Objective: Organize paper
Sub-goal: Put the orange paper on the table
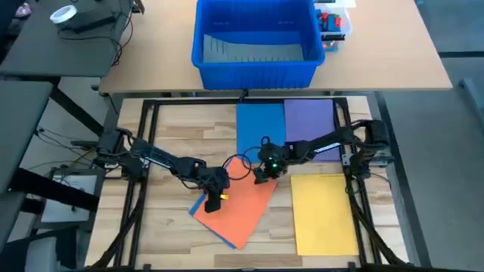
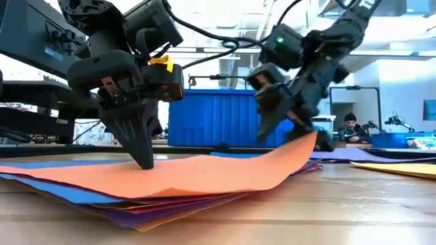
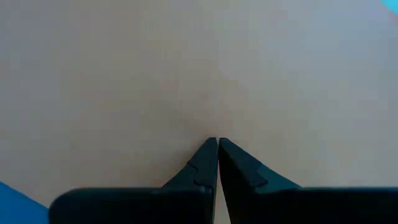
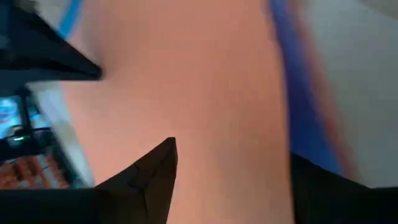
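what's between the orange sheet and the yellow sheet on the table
Bare wood table, seen in the high view: a strip separates the orange sheet from the yellow sheet.

A large blue plastic bin [image 1: 255,41] sits on a light wooden desk [image 1: 393,53] at the far side of the work area; inside it lies a grey ridged insert [image 1: 253,51]. Just beside the bin's right wall is a small clear box [image 1: 333,24] holding red and blue items. At the far left, a roll of white tape [image 1: 63,13] rests on a dark grey desk [image 1: 30,60]. The nearer table [image 1: 166,227] has pale wood planks and a black metal frame. In the room behind, a seated person [image 2: 351,128] is visible at the right.
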You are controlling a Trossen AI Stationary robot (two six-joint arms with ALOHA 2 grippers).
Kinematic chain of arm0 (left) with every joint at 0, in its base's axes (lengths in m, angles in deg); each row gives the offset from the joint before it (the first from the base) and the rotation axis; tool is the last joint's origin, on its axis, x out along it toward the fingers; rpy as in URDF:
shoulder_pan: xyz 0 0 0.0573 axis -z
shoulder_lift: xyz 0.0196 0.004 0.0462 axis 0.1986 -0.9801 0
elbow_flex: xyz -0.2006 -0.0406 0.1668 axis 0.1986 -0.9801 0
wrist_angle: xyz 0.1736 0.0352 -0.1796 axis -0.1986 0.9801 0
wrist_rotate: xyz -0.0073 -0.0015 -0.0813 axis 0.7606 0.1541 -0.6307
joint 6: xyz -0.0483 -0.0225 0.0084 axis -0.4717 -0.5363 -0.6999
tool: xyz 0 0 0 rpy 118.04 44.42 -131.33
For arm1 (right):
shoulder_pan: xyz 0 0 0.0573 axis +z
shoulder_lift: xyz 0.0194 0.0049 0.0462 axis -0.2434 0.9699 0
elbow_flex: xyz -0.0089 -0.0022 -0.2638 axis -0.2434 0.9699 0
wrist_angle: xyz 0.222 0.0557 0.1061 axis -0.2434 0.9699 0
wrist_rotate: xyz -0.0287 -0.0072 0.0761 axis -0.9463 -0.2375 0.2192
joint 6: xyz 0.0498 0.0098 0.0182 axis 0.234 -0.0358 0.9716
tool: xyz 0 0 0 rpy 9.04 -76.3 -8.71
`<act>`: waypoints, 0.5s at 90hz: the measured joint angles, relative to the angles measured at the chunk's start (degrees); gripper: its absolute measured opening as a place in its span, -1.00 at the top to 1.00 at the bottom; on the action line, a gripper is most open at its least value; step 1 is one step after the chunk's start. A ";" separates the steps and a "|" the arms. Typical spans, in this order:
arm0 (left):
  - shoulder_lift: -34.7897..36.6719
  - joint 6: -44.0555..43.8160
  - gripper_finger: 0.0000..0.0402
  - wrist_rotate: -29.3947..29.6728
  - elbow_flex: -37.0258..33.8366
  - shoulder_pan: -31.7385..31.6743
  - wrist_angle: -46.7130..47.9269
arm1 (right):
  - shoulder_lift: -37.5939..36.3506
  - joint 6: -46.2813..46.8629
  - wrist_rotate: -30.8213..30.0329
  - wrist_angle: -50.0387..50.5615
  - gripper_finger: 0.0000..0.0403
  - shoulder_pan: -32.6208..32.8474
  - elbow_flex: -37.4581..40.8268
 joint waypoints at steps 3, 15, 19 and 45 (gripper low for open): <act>0.00 0.04 1.00 -0.02 0.00 0.02 -0.01 | 0.70 -0.97 0.94 0.19 0.06 -0.27 -0.64; -0.04 0.15 1.00 0.00 -0.02 0.02 -0.17 | 1.88 -6.36 1.63 -0.02 0.11 -1.03 -3.28; -0.04 0.22 1.00 0.00 -0.02 0.02 -0.19 | 1.93 -8.36 1.67 0.27 0.13 -1.38 -3.98; 0.39 1.01 1.00 0.03 -0.02 0.02 0.22 | 2.50 -17.05 6.24 3.57 0.57 -2.65 -5.53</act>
